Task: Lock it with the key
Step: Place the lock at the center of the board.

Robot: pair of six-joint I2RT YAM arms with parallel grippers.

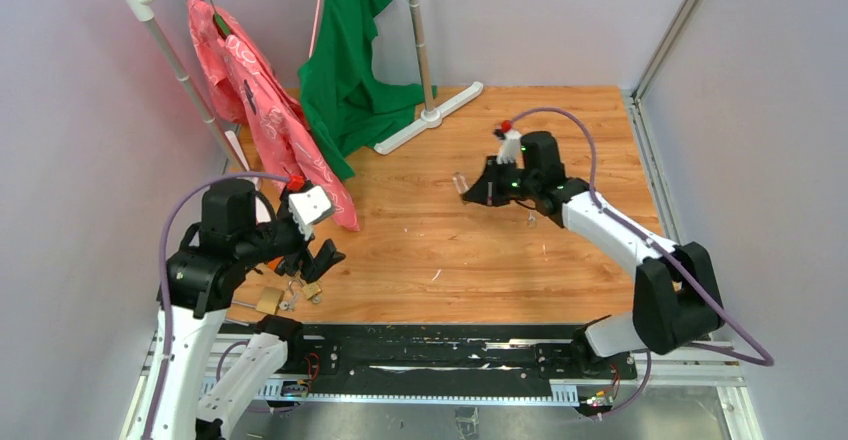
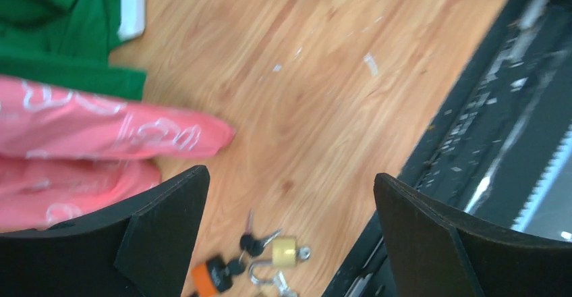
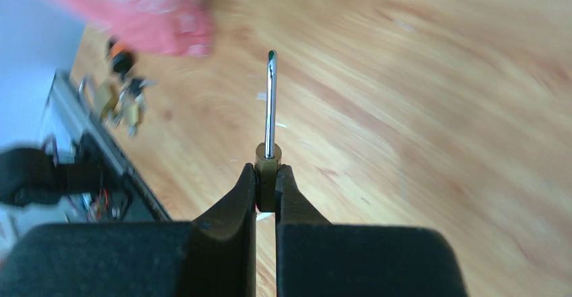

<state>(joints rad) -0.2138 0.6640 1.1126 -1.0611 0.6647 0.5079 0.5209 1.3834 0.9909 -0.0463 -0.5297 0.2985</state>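
Note:
My right gripper is shut on the brass body of a padlock, whose silver shackle points straight away from the fingers. In the top view it hovers above the middle of the wooden table. My left gripper is open and empty, above a bunch of keys with an orange tag and a small brass padlock with its shackle open. That pile lies near the table's front left edge, just below the left gripper. It also shows in the right wrist view.
A clothes rack stands at the back with a pink garment and a green garment hanging down to the table. A black rail runs along the near edge, close to the key pile.

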